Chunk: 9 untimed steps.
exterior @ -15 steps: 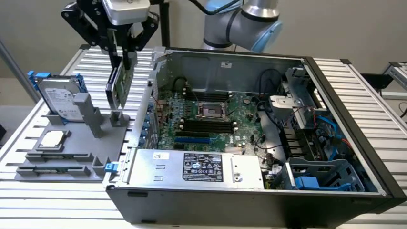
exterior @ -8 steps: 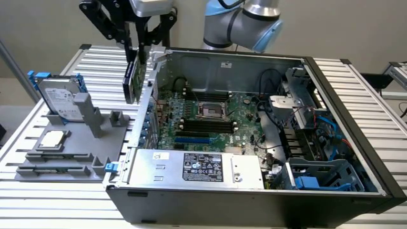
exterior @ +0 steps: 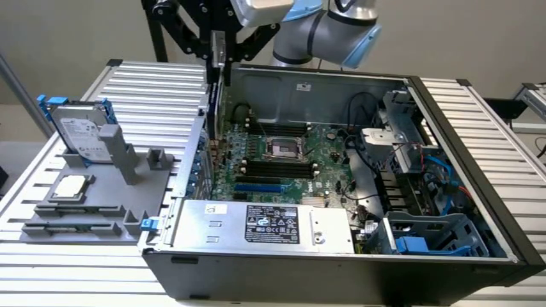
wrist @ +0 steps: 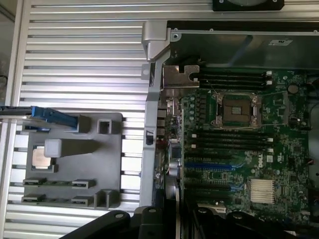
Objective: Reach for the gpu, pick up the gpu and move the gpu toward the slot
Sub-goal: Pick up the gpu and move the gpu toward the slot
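My gripper (exterior: 217, 39) hangs above the back left corner of the open computer case (exterior: 444, 166), in the exterior view's upper left. Its black fingers are shut on the gpu (exterior: 219, 59), which hangs on edge with its silver bracket showing as a narrow strip. In the wrist view the gpu's bracket (wrist: 151, 124) runs along the case's side wall, and the black fingers (wrist: 149, 221) show at the frame's edge. The green motherboard (exterior: 290, 160) lies below and to the exterior view's right, with a blue slot (exterior: 256, 188) (wrist: 209, 164) among black ones.
A grey fixture (exterior: 94, 204) (wrist: 75, 164) sits outside the case at the exterior view's left. It carries a silver hard drive with blue clips (exterior: 81, 131) and a square processor chip (exterior: 70, 185) (wrist: 41, 158). The power supply (exterior: 265, 224) fills the case's front. Cables and drive bays crowd its right side.
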### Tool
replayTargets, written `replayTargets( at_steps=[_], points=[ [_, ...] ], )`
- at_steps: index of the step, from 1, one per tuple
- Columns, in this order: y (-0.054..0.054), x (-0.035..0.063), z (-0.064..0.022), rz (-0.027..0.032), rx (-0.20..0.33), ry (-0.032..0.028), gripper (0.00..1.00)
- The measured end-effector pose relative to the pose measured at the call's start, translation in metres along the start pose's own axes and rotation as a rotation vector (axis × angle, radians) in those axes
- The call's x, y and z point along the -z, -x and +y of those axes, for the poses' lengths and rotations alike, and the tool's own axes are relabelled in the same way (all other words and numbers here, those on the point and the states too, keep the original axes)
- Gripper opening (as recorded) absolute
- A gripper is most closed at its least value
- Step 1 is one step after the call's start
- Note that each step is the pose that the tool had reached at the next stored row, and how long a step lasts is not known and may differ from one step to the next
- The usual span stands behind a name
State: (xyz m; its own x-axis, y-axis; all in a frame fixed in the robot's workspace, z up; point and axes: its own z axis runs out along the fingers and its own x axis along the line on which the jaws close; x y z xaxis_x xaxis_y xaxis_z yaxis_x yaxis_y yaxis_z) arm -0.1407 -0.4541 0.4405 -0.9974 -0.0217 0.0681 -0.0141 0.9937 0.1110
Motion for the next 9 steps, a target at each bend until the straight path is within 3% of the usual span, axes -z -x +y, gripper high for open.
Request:
replayTargets(
  at_steps=[9],
  points=[
    [0.042, -0.0083, 0.0001, 0.0000, 0.000, -0.0004, 0.27]
  ],
)
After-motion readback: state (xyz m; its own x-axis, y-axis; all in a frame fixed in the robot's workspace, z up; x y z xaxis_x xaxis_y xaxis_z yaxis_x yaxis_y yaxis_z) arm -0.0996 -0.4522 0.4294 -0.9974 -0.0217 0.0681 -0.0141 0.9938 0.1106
